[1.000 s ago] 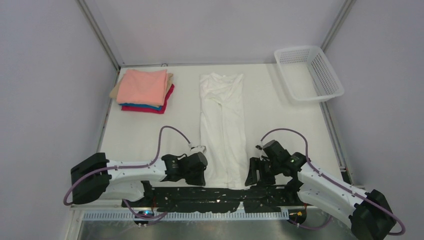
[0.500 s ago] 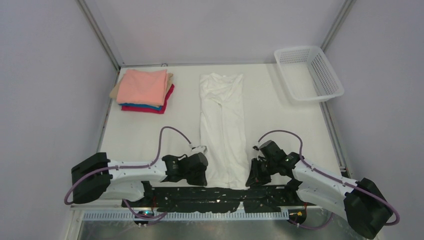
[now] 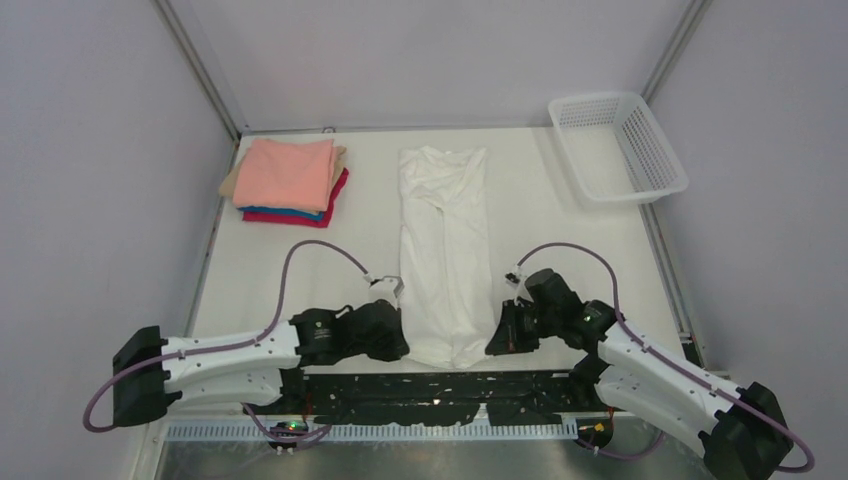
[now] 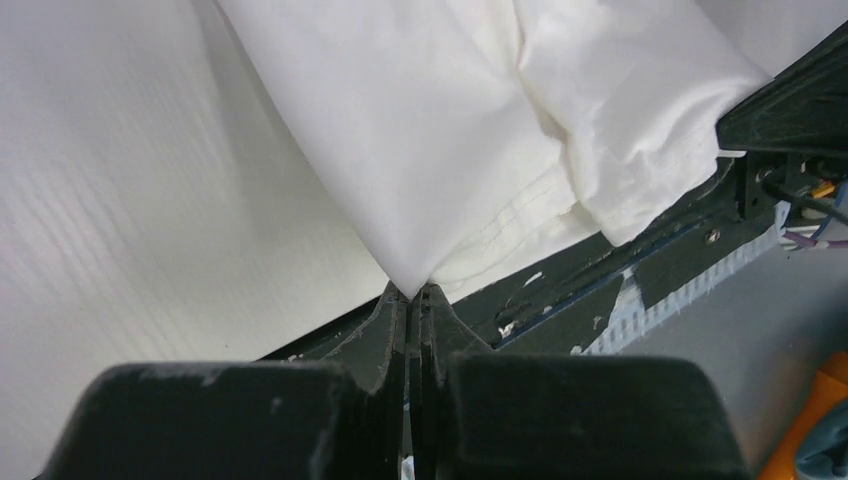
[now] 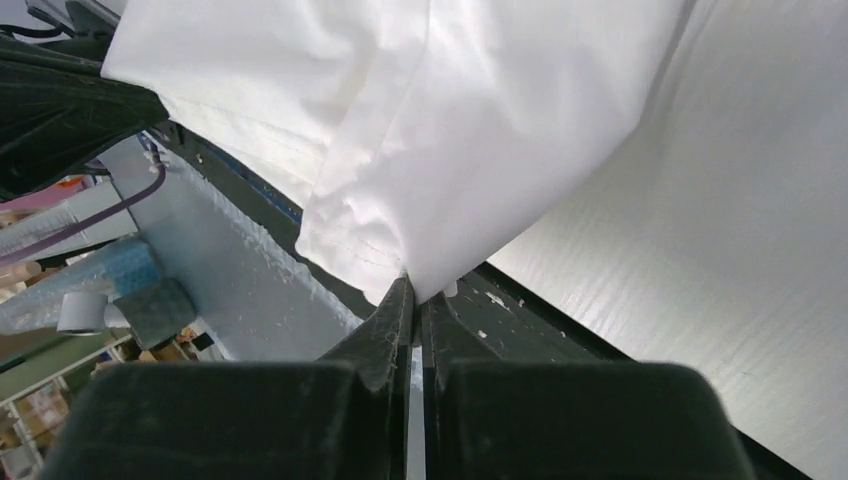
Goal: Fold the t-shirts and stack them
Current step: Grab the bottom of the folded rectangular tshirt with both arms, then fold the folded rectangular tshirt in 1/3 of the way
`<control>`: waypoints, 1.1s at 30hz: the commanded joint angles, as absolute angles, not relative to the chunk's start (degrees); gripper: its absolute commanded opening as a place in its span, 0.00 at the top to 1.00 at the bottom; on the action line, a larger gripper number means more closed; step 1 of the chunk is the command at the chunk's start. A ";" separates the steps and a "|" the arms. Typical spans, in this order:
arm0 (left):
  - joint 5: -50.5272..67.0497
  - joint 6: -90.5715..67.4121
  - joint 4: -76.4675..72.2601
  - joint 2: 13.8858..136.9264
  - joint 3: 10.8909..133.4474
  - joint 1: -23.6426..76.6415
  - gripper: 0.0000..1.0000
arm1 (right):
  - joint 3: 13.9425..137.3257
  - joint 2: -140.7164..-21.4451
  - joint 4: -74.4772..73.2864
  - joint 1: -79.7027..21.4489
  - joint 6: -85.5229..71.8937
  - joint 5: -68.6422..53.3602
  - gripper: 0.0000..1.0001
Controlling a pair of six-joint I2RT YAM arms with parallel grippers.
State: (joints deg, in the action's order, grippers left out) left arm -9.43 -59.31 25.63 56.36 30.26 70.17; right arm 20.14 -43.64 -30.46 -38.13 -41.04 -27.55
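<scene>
A long white t-shirt lies folded into a narrow strip down the middle of the table. Its near hem is raised off the table. My left gripper is shut on the near left corner of the white t-shirt, pinched at the fingertips. At the near right corner my right gripper is shut on the same white t-shirt. A stack of folded t-shirts, salmon-pink on top with beige, blue and crimson beneath, sits at the far left.
A white mesh basket stands at the far right corner. A black strip runs along the table's near edge under the raised hem. Grey walls close in the table on three sides.
The right gripper closed on the shirt's near right corner. Both grippers then moved away from the near edge, lifting the hem off the black strip.
</scene>
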 commanded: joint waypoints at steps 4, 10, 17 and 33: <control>-12.42 -49.23 22.40 58.01 37.67 60.43 1.00 | 31.09 -51.06 -22.76 -34.94 -37.26 -20.71 0.95; -11.73 -43.52 21.18 64.41 46.26 51.68 1.00 | 39.21 -59.71 -18.82 -30.74 -34.06 -14.37 0.95; -7.32 -36.92 21.40 75.89 56.59 40.86 1.00 | 49.60 -72.79 -12.01 -25.61 -31.70 -12.28 0.95; 5.02 -31.68 20.78 99.65 76.85 28.58 1.00 | 67.76 -96.61 -5.19 -19.82 -31.19 -11.36 0.94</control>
